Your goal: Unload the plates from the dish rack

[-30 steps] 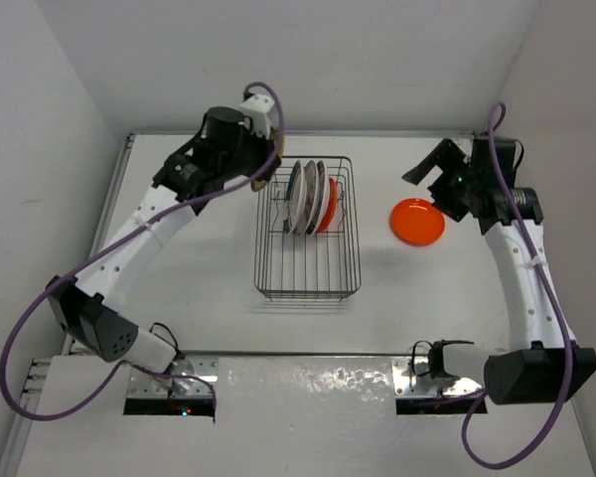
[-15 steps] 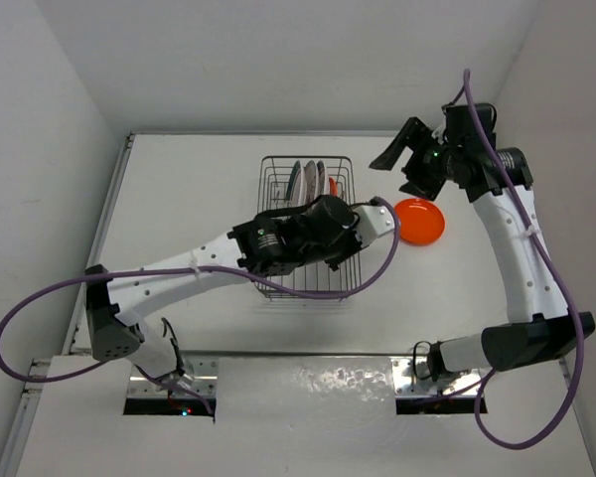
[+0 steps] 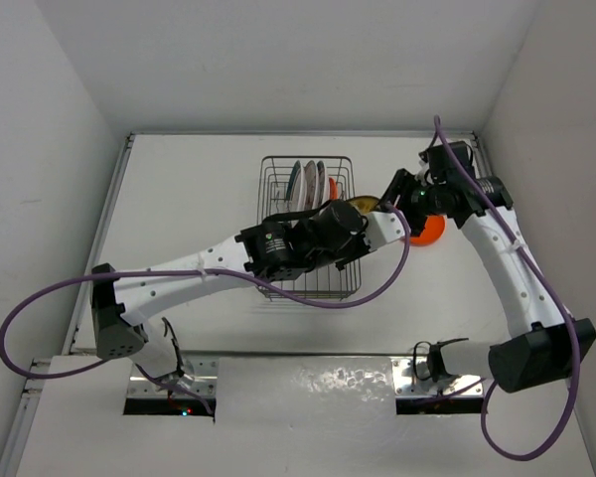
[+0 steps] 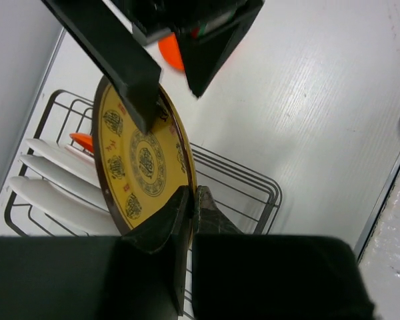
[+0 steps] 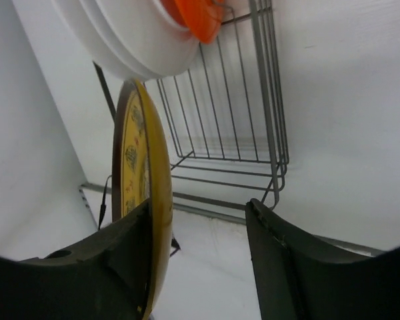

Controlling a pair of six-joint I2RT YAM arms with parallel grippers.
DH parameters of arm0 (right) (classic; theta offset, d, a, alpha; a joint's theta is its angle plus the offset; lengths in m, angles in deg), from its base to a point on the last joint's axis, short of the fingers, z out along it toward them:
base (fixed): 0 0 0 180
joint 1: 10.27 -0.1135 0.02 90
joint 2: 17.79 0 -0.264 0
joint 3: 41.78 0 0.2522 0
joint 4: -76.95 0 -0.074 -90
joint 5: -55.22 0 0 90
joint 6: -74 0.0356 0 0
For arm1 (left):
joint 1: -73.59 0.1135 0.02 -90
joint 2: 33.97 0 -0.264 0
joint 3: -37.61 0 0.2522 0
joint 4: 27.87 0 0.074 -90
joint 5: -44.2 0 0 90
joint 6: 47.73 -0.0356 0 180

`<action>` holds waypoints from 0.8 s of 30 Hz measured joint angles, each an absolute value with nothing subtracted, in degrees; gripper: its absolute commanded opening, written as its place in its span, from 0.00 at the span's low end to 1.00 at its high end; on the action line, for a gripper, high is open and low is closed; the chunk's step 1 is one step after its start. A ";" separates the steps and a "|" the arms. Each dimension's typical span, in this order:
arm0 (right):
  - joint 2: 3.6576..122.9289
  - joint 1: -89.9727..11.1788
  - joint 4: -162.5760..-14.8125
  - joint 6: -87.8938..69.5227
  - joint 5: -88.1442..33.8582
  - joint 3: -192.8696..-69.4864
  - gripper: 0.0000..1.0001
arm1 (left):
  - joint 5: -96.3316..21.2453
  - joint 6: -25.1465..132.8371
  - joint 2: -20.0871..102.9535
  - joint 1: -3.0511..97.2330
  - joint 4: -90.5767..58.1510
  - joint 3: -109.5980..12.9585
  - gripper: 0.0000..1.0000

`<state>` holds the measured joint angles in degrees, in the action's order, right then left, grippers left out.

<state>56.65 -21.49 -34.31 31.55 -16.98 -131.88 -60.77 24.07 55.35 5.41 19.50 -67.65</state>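
My left gripper (image 4: 193, 195) is shut on the lower rim of a yellow-brown patterned plate (image 4: 137, 160) and holds it upright over the right side of the dish rack (image 3: 268, 199). My right gripper (image 5: 199, 213) is open and straddles the plate's (image 5: 147, 193) opposite rim. One finger (image 5: 130, 247) lies against the plate's face and the other finger (image 5: 280, 260) stands well apart. From above, both grippers (image 3: 370, 214) (image 3: 392, 199) meet at the plate (image 3: 359, 206). White plates (image 3: 308, 184) and an orange plate (image 3: 331, 187) stand in the rack.
Another orange plate (image 3: 429, 229) lies flat on the table right of the rack, partly hidden under my right gripper. Walls close the table at the back and on both sides. My left arm (image 3: 199, 268) crosses the rack's near end.
My left arm swung the yellow plate from the rack's back left corner across to its right side. My right gripper came in leftward and its jaws narrowed around the plate's rim.
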 measured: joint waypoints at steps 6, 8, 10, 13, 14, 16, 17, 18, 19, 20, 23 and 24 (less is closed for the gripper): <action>56.17 -22.04 -39.20 35.20 -14.25 -129.91 0.00 | -61.25 23.35 57.16 4.38 18.25 -68.53 0.21; 55.62 -22.02 -40.06 35.77 -15.15 -129.06 0.00 | -62.19 23.46 57.62 4.16 17.75 -68.53 0.54; 54.88 -21.76 -41.65 36.93 -16.98 -127.53 0.00 | -63.63 24.31 57.90 4.14 17.38 -68.66 1.00; 53.80 -19.53 -45.24 38.63 -20.68 -124.60 0.00 | -66.64 26.93 57.90 4.14 17.20 -68.83 1.00; 53.19 -17.91 -46.88 39.35 -22.90 -123.18 0.00 | -67.78 28.05 57.84 4.14 17.16 -68.83 1.00; 51.55 -14.26 -51.07 40.90 -27.39 -119.46 0.00 | -70.99 30.67 57.49 4.14 17.29 -68.83 1.00; 50.57 -12.75 -53.35 41.78 -29.72 -117.32 0.00 | -73.14 32.38 57.07 4.14 17.46 -68.81 1.00; 49.70 -11.40 -55.05 42.48 -32.37 -115.36 0.00 | -75.17 33.86 56.57 4.16 17.68 -68.70 1.00; 48.91 -10.26 -57.08 43.09 -34.97 -113.32 0.00 | -77.44 35.94 55.78 4.25 18.36 -68.70 1.00; 48.10 -9.45 -59.29 43.70 -37.40 -111.07 0.00 | -79.08 37.77 55.11 4.51 19.02 -68.70 1.00; 46.44 -7.99 -66.79 44.82 -44.56 -104.10 0.00 | -81.92 45.25 53.75 7.29 23.08 -69.99 1.00; 46.33 -7.59 -69.13 45.12 -46.71 -101.78 0.00 | -81.55 48.07 53.86 9.30 25.03 -71.06 1.00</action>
<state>46.33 -7.59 -69.13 45.12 -46.71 -101.78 -81.55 48.07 53.86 9.30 25.03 -71.06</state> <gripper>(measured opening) 0.049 0.999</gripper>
